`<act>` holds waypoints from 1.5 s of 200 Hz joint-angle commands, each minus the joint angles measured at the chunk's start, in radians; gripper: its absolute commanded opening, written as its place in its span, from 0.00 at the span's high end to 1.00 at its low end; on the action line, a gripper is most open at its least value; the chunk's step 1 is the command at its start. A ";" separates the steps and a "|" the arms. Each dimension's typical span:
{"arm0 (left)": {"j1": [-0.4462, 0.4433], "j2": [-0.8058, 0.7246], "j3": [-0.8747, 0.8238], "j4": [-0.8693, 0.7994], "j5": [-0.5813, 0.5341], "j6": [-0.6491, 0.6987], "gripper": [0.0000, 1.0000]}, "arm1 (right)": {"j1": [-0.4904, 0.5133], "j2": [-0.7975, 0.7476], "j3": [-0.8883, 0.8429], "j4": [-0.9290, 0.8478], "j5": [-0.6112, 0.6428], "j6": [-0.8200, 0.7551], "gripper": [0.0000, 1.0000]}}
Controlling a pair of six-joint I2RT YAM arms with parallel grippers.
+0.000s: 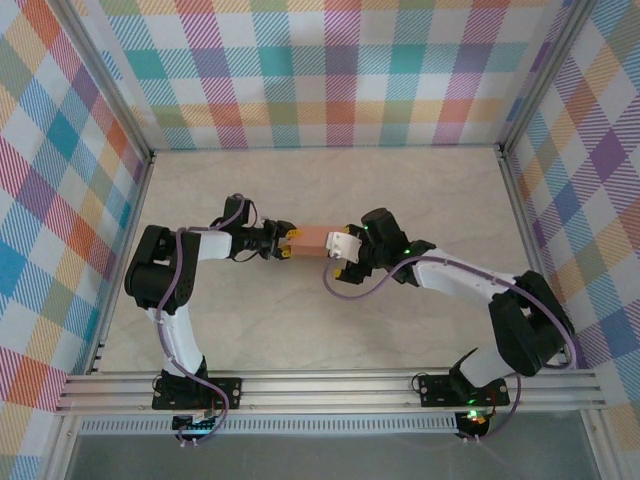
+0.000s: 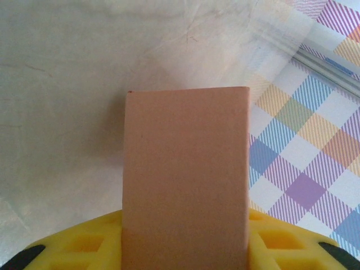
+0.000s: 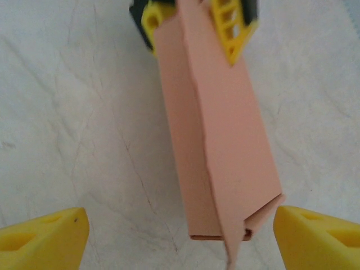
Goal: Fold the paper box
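Left end effector [image 1: 287, 246], just left of centre in the overhead view, is pinching the paper box [image 1: 314, 241] by its left end, over the pale surface [image 1: 300, 180]. In its own wrist view the salmon-orange card rises from the bottom centre to mid-frame as a flat upright rectangle, clamped between two yellow fingers [image 2: 79, 247] along the lower edge. The surface lies behind it and a plaid wall [image 2: 315, 169] shows at the right.

Right of the box in the overhead view, the right end effector [image 1: 341, 254] sits at the box's other end with its jaws spread. Its wrist view puts yellow fingertips [image 3: 45, 236] in the lower left and lower right corners, and the box runs from top centre to the bottom between them. There is a wide gap on the left. The box's lower right corner is just beside the right fingertip; whether they touch I cannot tell. A flap edge runs down the box and juts past its lower end.
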 commanded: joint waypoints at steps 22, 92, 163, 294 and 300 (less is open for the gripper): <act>0.018 -0.005 0.001 -0.039 0.032 -0.014 0.59 | -0.003 0.100 0.058 0.001 0.108 -0.140 0.17; 0.019 0.007 0.008 -0.046 0.044 -0.009 0.58 | -0.003 0.193 0.113 0.051 0.126 -0.158 0.28; 0.020 0.008 0.004 -0.041 0.037 0.001 0.58 | -0.003 0.240 0.139 0.069 0.143 -0.173 0.41; 0.026 -0.077 0.008 -0.066 -0.043 0.043 0.09 | -0.006 0.210 0.149 0.028 0.132 -0.147 0.49; 0.029 -0.094 0.016 -0.097 -0.060 0.076 0.04 | -0.006 0.203 0.149 0.022 0.128 -0.143 0.49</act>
